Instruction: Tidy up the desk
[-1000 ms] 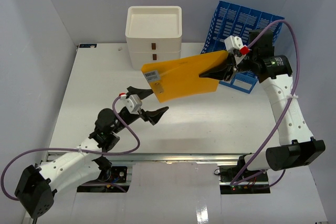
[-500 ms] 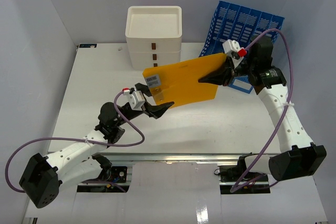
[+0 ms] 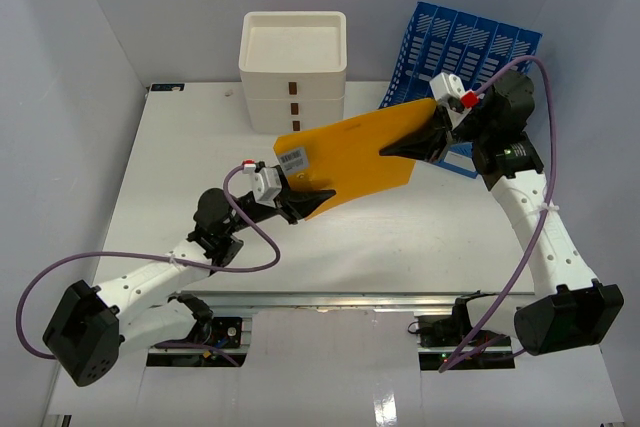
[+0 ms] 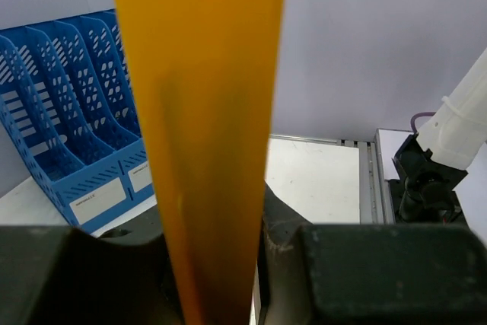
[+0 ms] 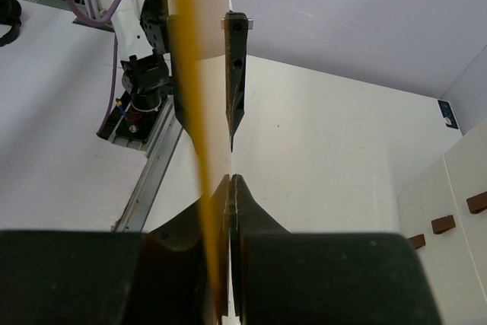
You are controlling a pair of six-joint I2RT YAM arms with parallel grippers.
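An orange folder [image 3: 350, 152] with a white label [image 3: 293, 158] hangs tilted above the white desk [image 3: 190, 157], between both arms. My right gripper [image 3: 383, 152] is shut on its right edge, in front of the blue rack. In the right wrist view the fingertips [image 5: 230, 180] are pressed together with the folder [image 5: 192, 112] edge-on beside them. My left gripper [image 3: 300, 203] is closing on the folder's lower left corner. In the left wrist view the folder [image 4: 198, 112] fills the gap between that gripper's [image 4: 217, 264] jaws.
A blue file rack [image 3: 480, 47] with several slots stands at the back right, also in the left wrist view [image 4: 61, 112]. A white three-drawer box [image 3: 294, 67] sits at the back middle. A metal rail [image 3: 330, 299] runs along the desk's front edge.
My left gripper moved up and right to the folder's lower left corner and is closing on it. The right arm kept holding the folder.
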